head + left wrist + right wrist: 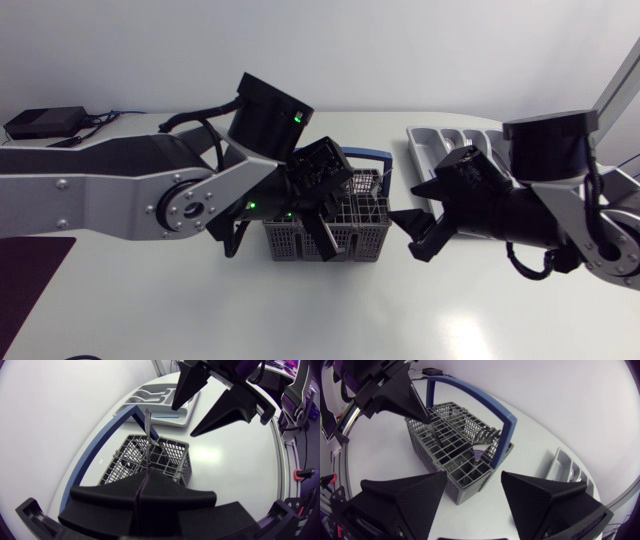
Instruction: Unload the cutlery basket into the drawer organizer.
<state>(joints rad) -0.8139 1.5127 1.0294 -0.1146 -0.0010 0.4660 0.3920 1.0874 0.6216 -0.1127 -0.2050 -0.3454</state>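
The left gripper (142,480) has its jaws clamped on a knife (149,435) over the cutlery basket (125,460), apparently to lift it clear. The right gripper (472,480) hangs beside the basket, jaws open.

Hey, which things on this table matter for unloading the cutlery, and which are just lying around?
For the job: cutlery basket, knife in the shut left tool, drawer organizer, open right tool.
Just lying about: black box at the table's far left edge.
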